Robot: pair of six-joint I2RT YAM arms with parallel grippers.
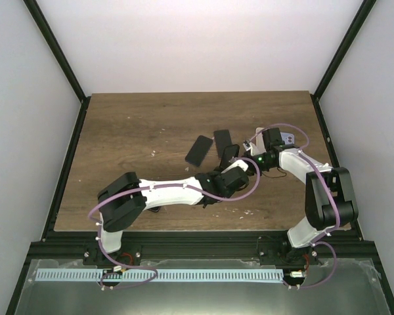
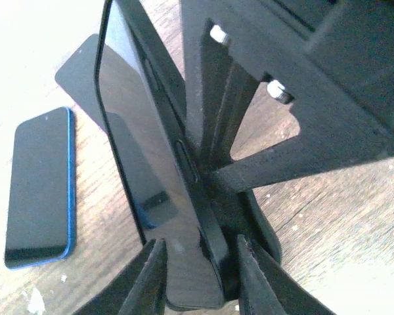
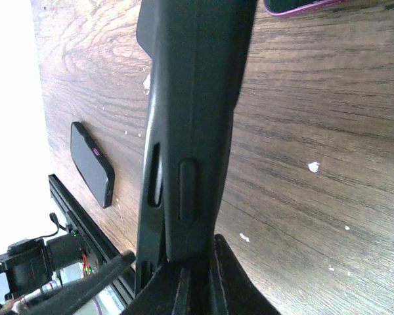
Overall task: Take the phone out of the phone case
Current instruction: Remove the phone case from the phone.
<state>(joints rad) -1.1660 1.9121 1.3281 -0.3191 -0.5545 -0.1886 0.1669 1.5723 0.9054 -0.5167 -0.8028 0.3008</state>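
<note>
Now phone (image 2: 141,170) edge-up inside left tool (image 2: 200,275); right tool (image 3: 194,279) pinches case (image 3: 194,98) rim.

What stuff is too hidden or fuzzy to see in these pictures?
1. Right wrist view: the phone case is edge-on, so its inside is hidden.
2. Right wrist view: the pink-edged phone is cut off by the top edge.
3. Left wrist view: the phone's lower end shows between the fingers, but whether the left gripper pinches it is unclear.
4. Top view: the left arm and right arm partly cover the held phone.
</note>
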